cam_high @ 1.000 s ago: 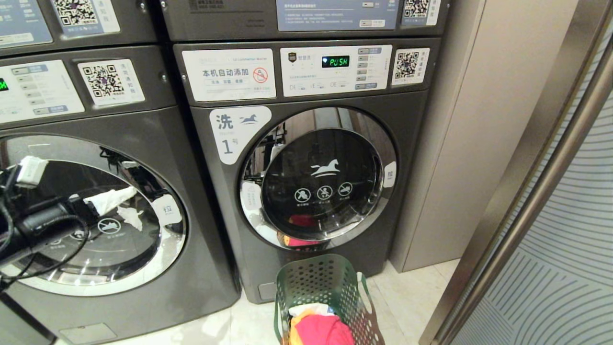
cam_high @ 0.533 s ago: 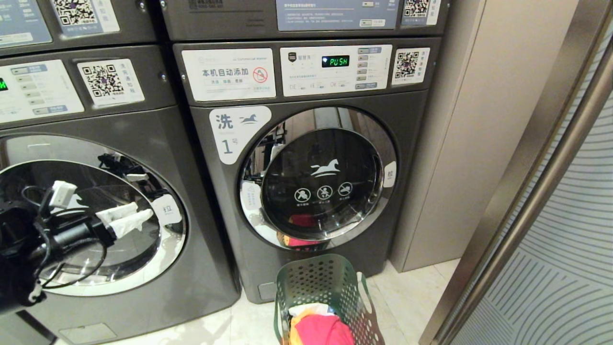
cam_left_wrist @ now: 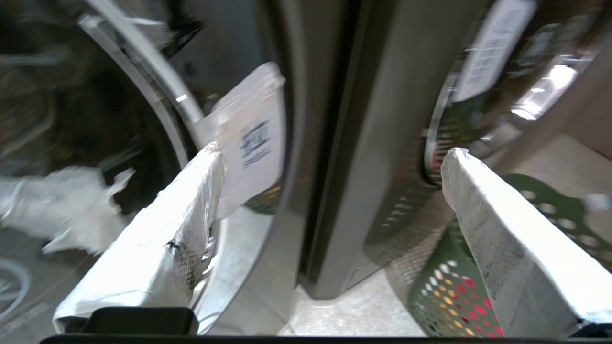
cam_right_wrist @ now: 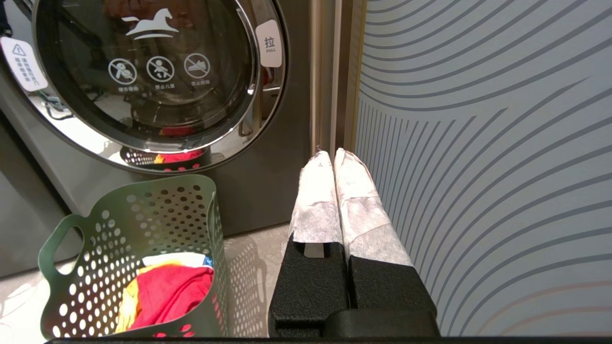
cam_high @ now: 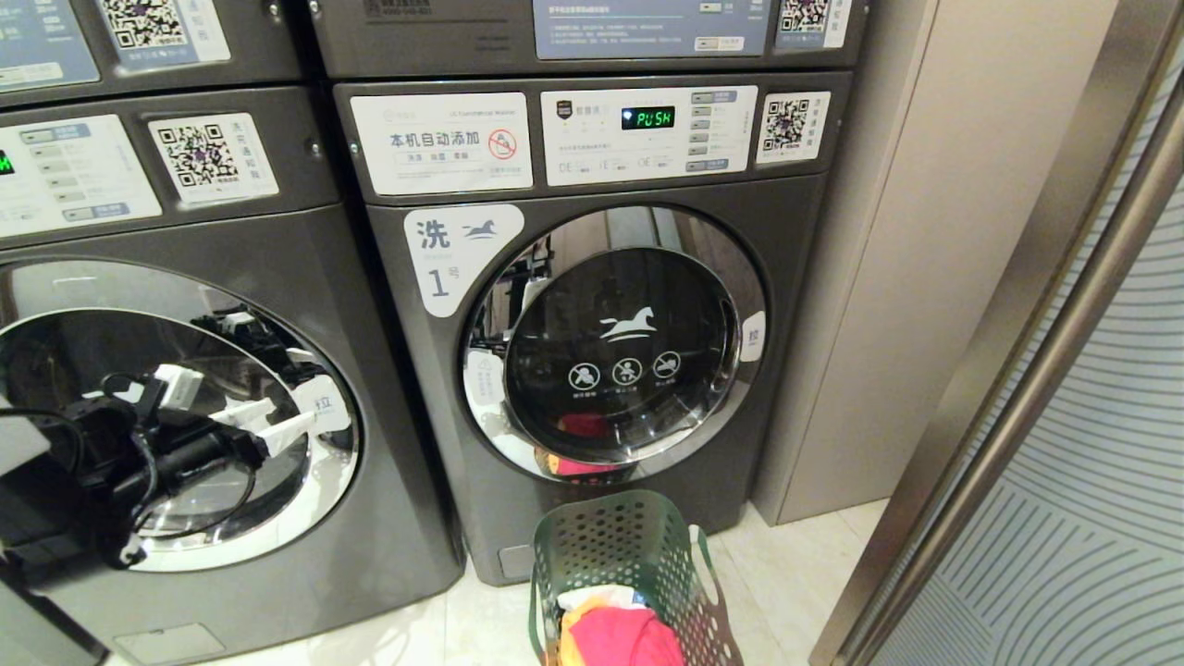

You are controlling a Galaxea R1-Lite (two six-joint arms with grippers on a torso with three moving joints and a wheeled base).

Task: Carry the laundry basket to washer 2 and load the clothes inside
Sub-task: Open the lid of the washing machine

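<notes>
Left gripper: I have the left gripper [cam_high: 277, 424] in front of the left-hand washer [cam_high: 185, 388], its 2 white-wrapped fingers [cam_left_wrist: 181, 229] spread wide with nothing between them; a second ago it sat further out from the door edge and less open.
Pull tab: the fingertips now sit just beside the white pull tab [cam_high: 326, 404] on that door's right rim; in the left wrist view the tab [cam_left_wrist: 253, 138] lies just past 1 fingertip, not yet between the 2.
What that means: I judge I am lining up to pull this door open, so loading has not begun.
Which washer: I cannot see a number label on the left-hand washer; the washer labelled 1 [cam_high: 592, 351] stands to its right, door shut.
Right gripper: the right gripper [cam_right_wrist: 334, 165] hangs low beside the striped wall panel [cam_right_wrist: 478, 143], fingers pressed together and empty.
Laundry basket: the laundry basket [cam_high: 601, 546] stands on the floor [cam_high: 805, 573] just in front of the washer labelled 1.
Clothes: the clothes [cam_high: 615, 634] lie inside the basket.
Counts: 2 lower washers in view, 2 grippers, 1 basket, 3 garment colours showing, red-pink, yellow and white.
</notes>
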